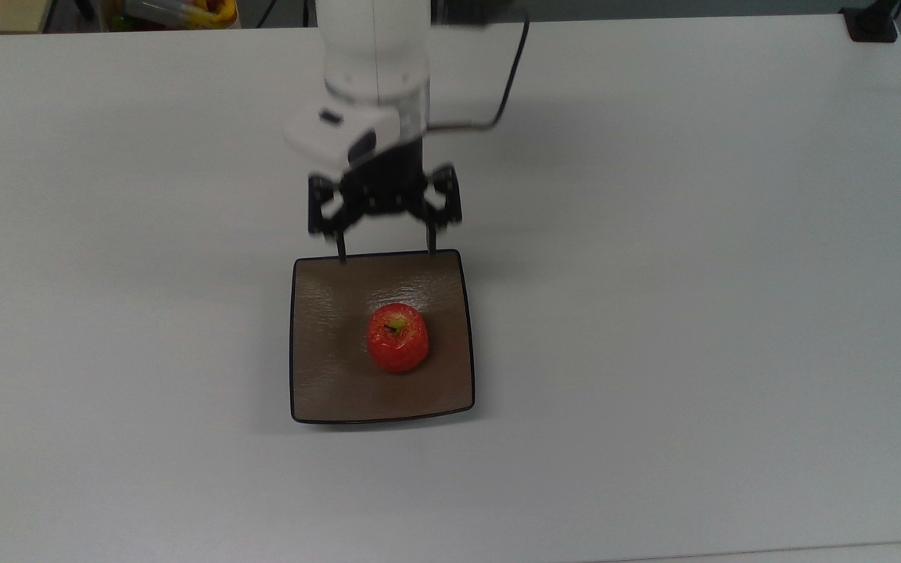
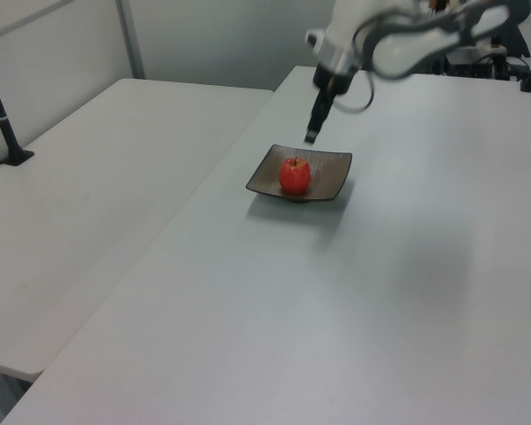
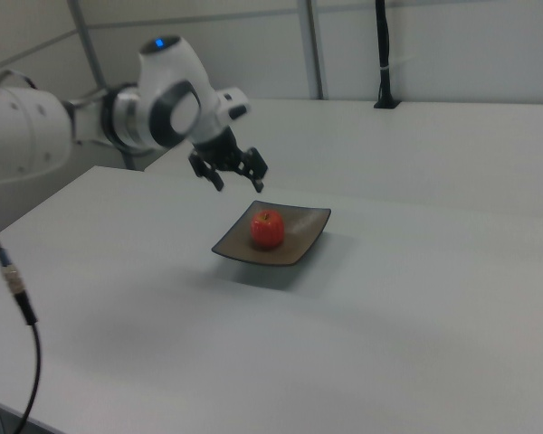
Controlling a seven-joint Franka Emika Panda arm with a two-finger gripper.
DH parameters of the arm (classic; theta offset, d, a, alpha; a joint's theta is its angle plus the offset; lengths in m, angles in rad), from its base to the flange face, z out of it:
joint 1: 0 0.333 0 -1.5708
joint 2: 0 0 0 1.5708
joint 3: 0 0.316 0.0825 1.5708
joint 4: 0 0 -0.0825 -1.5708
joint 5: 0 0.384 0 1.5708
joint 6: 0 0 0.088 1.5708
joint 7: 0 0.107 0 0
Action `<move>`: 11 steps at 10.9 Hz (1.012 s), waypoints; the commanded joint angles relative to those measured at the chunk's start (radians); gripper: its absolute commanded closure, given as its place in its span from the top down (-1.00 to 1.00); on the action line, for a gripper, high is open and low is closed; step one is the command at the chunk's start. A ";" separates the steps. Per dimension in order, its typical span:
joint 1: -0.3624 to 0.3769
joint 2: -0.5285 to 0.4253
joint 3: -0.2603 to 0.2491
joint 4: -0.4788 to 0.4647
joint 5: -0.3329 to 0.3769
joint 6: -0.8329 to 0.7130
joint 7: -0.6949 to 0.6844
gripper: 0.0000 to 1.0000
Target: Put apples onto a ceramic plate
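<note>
Resting apple (image 1: pixel 397 337) on plate (image 1: pixel 325 383) | gripper (image 1: pixel 385 252) fingers apart, above | no writing

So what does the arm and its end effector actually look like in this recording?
The arm has glossy white shells with dark grey to black joint sections, and a small blue light on top of one joint. A thin dark cable runs along the wrist. A white block with dark details is mounted at the wrist, just above the end effector, which is black, with an open linkage frame and two thin fingers.
</note>
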State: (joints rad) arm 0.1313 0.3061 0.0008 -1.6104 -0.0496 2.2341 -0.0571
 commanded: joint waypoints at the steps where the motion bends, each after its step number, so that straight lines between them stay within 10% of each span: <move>1: -0.013 -0.266 -0.004 -0.063 0.031 -0.326 0.098 1.00; 6: -0.021 -0.355 -0.010 0.058 0.051 -0.796 0.194 1.00; 11: 0.007 -0.357 -0.051 0.015 0.106 -0.642 0.114 1.00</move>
State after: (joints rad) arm 0.1161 -0.0524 -0.0111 -1.5755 0.0147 1.4955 0.1090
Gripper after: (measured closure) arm 0.000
